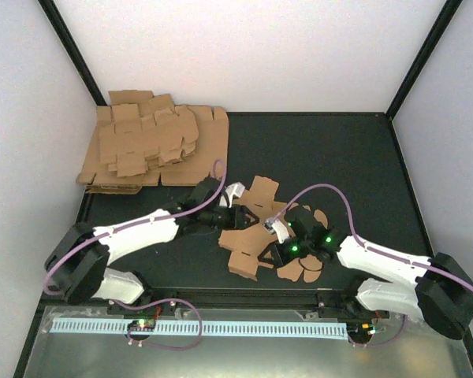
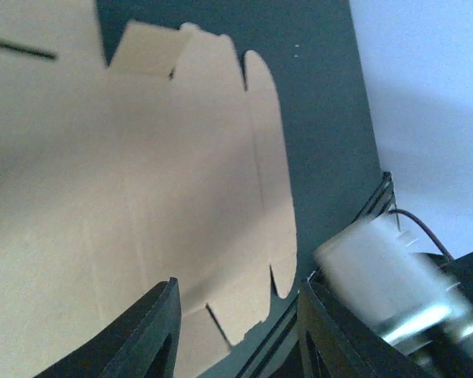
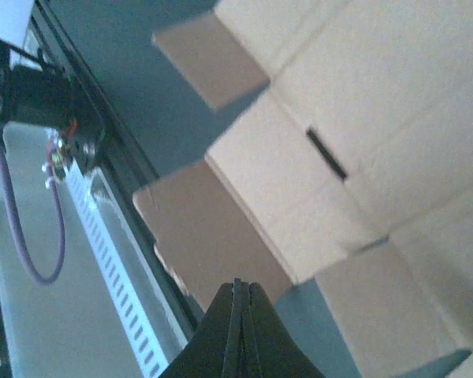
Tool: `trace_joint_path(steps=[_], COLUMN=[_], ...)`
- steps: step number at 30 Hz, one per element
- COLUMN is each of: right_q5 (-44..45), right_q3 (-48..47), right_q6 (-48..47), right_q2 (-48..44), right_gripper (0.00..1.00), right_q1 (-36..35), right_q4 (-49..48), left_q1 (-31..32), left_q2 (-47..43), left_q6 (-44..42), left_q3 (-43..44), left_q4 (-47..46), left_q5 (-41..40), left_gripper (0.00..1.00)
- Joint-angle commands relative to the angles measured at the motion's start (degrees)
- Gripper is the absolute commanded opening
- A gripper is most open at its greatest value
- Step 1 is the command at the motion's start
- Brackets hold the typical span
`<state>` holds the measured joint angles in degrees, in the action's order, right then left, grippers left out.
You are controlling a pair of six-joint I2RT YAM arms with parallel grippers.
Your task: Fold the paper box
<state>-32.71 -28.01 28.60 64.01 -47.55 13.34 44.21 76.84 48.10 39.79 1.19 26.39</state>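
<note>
The paper box (image 1: 256,228) is a flat brown die-cut sheet with notched flaps and a slot, lying in the middle of the dark mat. My left gripper (image 1: 238,213) is at its left edge. In the left wrist view the gripper (image 2: 236,335) is open and empty, and the sheet (image 2: 142,197) spreads out beyond it. My right gripper (image 1: 281,246) is over the sheet's right part. In the right wrist view it is shut (image 3: 238,295), its tip over the edge of a flap (image 3: 213,236). I see nothing held between the fingers.
A thick pile of brown cardboard sheets (image 1: 150,150) lies at the back left of the mat. The black front rail (image 1: 244,298) and a perforated white strip (image 3: 110,260) run close in front of the sheet's near flaps. White walls close in the sides and back.
</note>
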Motion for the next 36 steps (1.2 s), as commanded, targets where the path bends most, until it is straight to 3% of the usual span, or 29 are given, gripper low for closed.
trace_joint_path(steps=[1,5,10,13,22,36], right_q5=[-2.6,-2.0,0.2,0.8,3.8,14.5], right_q3=[2.2,3.7,5.8,6.7,7.9,4.4], right_q6=[2.0,3.9,5.4,6.1,7.0,6.3], right_q2=[-0.8,-2.0,-2.7,-1.6,4.6,0.9], right_gripper=[0.02,0.02,0.02,0.02,0.02,0.02], right_q1=[-2.0,-4.1,-4.8,-4.9,-4.9,-4.1], right_q4=[3.4,3.4,2.9,1.0,-5.2,-0.1], left_q1=[-0.3,-0.3,-0.3,-0.3,-0.3,-0.2], left_q2=[6.6,12.0,17.0,19.2,22.5,26.1], left_q6=[-9.5,-12.2,-14.0,-14.2,-14.4,-14.9], left_q3=[7.7,11.3,12.7,12.5,9.8,7.8], left_q4=[6.9,8.2,8.5,8.2,7.0,6.3], left_q5=[5.4,7.8,8.5,8.6,7.0,6.4], left_gripper=[0.42,0.36,0.11,0.02,0.01,0.02])
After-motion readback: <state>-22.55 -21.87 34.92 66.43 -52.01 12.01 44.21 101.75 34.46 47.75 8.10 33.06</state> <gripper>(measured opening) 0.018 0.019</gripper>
